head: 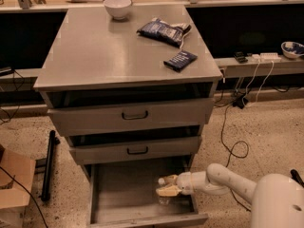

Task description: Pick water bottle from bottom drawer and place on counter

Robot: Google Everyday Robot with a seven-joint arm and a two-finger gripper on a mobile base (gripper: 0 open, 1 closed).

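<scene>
1. A wide, shallow grey metal bottom drawer stands pulled out at the foot of a grey drawer cabinet, its flat floor in view.
2. The robot's cream-tipped two-finger gripper reaches into the drawer from the 3 o'clock side, on a white jointed arm. It hangs low over the floor near the drawer's right wall.
3. A small clear plastic water bottle is between the gripper's fingers.
4. The gripper has just closed on the bottle.
5. Above, two grey drawers with black handles are each slightly ajar.
6. The large, slightly shiny brushed-metal tabletop carries three items:
   - a white ceramic bowl at its 12 o'clock edge
   - a crumpled dark blue snack bag at about 1 o'clock
   - a small flat dark blue packet near 4 o'clock, apart from the bag
7. On the speckled floor, a brown cardboard box and a black bar lie at the cabinet's 9 o'clock side, while dark cables trail at 3 o'clock.
</scene>
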